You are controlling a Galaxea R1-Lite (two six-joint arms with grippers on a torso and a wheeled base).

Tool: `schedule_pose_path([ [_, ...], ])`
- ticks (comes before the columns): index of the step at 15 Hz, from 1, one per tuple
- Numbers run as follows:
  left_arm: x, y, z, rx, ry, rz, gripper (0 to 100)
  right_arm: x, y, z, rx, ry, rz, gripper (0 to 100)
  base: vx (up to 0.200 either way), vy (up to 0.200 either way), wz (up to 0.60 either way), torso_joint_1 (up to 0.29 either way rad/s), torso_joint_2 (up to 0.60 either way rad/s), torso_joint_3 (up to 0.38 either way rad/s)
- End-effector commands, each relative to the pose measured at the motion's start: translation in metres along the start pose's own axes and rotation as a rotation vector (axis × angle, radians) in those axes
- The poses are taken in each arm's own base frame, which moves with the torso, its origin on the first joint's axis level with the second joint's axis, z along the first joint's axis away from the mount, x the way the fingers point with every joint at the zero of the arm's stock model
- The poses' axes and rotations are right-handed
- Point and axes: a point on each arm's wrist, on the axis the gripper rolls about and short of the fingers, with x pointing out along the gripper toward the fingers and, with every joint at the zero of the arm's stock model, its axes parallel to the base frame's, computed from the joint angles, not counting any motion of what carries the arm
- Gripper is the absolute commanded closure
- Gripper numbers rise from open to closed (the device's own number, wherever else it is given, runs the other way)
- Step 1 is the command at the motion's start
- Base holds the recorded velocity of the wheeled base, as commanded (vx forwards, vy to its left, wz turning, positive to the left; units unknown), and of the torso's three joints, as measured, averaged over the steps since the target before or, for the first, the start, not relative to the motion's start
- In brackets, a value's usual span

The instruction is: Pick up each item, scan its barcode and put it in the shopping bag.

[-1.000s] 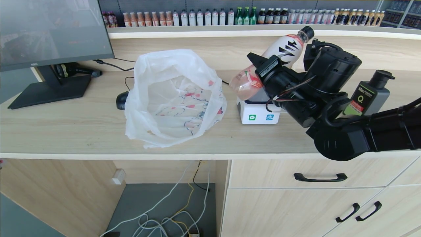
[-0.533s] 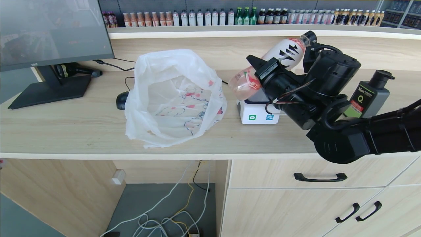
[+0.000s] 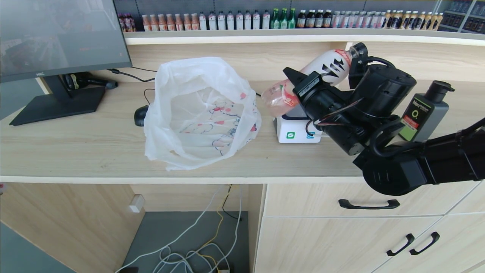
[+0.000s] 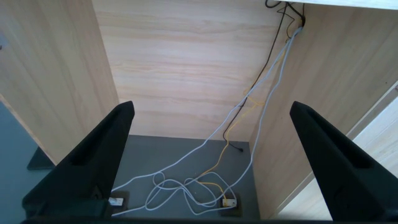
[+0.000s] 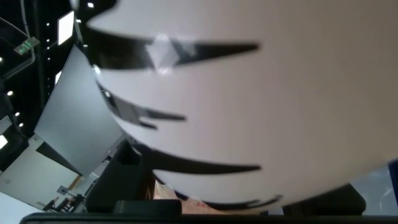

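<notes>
Now, right gripper [image 3: 300, 81]: clamped round the bottle [image 3: 330, 66] (tilted, cap end higher), just above the white scanner [image 3: 295, 133]
Shopping bag [image 3: 201, 113]: mouth open, on the counter [image 3: 75, 151] beside the scanner
Left gripper [image 4: 211, 155]: fingers spread, facing cables [image 4: 205, 186]

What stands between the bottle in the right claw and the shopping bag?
Nothing visible. The right claw holds the bottle tilted above the white scanner box; the shopping bag stands open to the robot's left of it, with bare counter between them.
</notes>
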Motion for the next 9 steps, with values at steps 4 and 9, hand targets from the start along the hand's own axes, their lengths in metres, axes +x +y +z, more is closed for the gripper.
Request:
schedule_pose_path([
  [4, 0.0000, 0.0000, 0.0000, 0.001, -0.001, 0.001, 0, -0.0002, -0.0008, -0.0009, -0.002, 0.003, -0.004, 100, 0.000, 0.000, 0.00, 0.000, 0.00, 0.000],
  [9, 0.0000, 0.0000, 0.0000, -0.001, -0.001, 0.001, 0, -0.0012, 0.0019, 0.0012, 0.000, -0.003, 0.001, 100, 0.000, 0.000, 0.00, 0.000, 0.00, 0.000],
])
